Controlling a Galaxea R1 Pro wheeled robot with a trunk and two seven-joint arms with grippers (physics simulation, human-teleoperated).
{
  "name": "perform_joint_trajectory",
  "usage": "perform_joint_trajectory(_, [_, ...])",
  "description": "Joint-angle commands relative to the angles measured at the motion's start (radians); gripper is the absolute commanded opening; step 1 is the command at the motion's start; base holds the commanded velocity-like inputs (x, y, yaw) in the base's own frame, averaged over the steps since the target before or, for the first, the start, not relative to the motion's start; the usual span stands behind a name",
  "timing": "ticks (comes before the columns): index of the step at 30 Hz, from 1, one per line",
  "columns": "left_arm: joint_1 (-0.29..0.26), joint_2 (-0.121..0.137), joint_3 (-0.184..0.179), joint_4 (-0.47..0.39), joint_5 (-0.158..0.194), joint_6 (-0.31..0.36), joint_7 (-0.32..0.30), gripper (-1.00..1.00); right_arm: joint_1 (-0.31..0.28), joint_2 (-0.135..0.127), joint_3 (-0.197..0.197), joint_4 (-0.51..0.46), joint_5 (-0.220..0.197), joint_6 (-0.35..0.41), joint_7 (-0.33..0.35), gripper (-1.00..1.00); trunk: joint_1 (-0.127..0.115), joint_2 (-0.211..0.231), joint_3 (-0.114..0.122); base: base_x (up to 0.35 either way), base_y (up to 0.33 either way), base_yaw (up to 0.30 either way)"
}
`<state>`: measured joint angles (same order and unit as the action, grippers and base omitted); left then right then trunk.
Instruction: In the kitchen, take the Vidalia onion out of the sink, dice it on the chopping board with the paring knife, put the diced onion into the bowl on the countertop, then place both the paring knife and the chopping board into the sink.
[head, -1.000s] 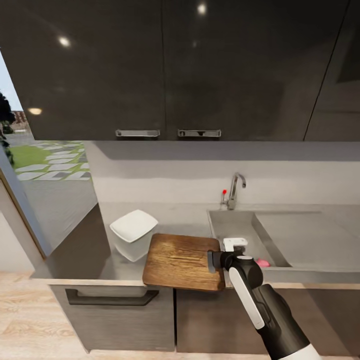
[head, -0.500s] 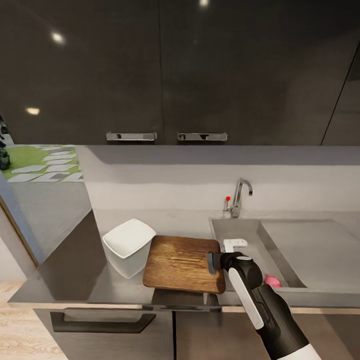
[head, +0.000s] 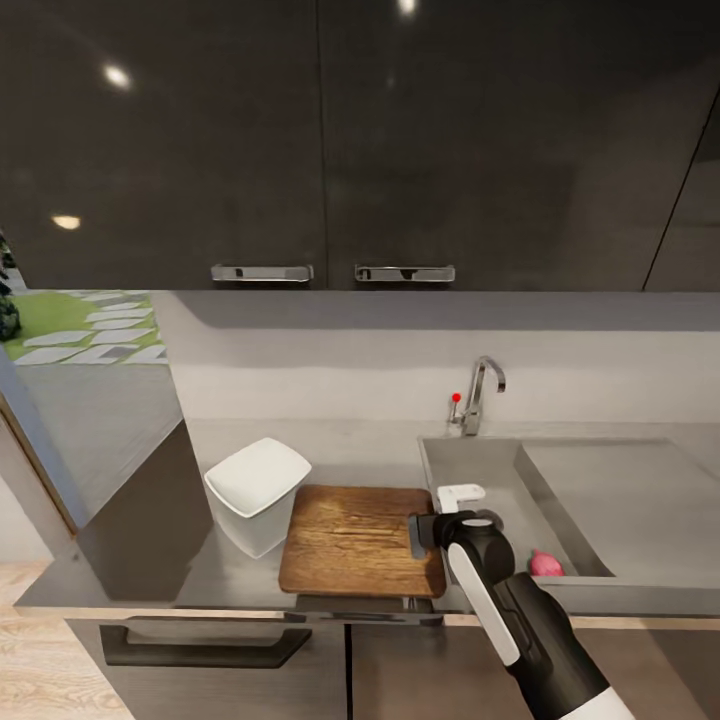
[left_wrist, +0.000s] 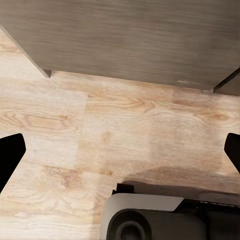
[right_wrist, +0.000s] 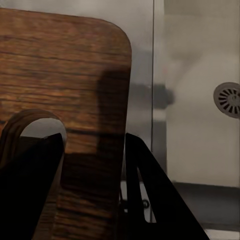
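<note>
Currently the right gripper (head: 424, 530) pinches the slotted short edge of the dark brown wooden chopping board (head: 352, 540), beside the grey recessed sink (head: 470, 460). Small pinkish-red Vidalia onion (head: 545, 564) lies in the basin. Left gripper (left_wrist: 120, 150): fingers spread wide over pale wood floor (left_wrist: 100, 130).

Glossy dark wall cabinets (head: 330, 140) overhead, two chrome handles (head: 262, 272) along the lower edge, ceiling lights reflected in the doors. Pale grey backsplash (head: 330, 355) beneath. Grey countertop (head: 330, 445) over grey base cabinets with a dark recessed drawer pull (head: 205, 645). Window (head: 60, 325) at far left, onto lawn and stepping stones. Light wood-plank floor (left_wrist: 125, 135).
</note>
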<state>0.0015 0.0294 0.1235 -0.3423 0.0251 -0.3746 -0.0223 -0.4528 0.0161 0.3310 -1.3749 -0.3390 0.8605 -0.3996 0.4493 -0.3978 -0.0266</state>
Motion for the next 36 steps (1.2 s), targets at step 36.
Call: perform_joint_trajectory(36, [0.000, 0.000, 0.002, -0.001, 0.003, -0.001, -0.002, 1.00, -0.001, 0.008, 0.005, 0.030, -0.011, 0.002, -0.008, -1.00, 0.001, -0.002, -0.002, 0.035, 0.016, 0.000])
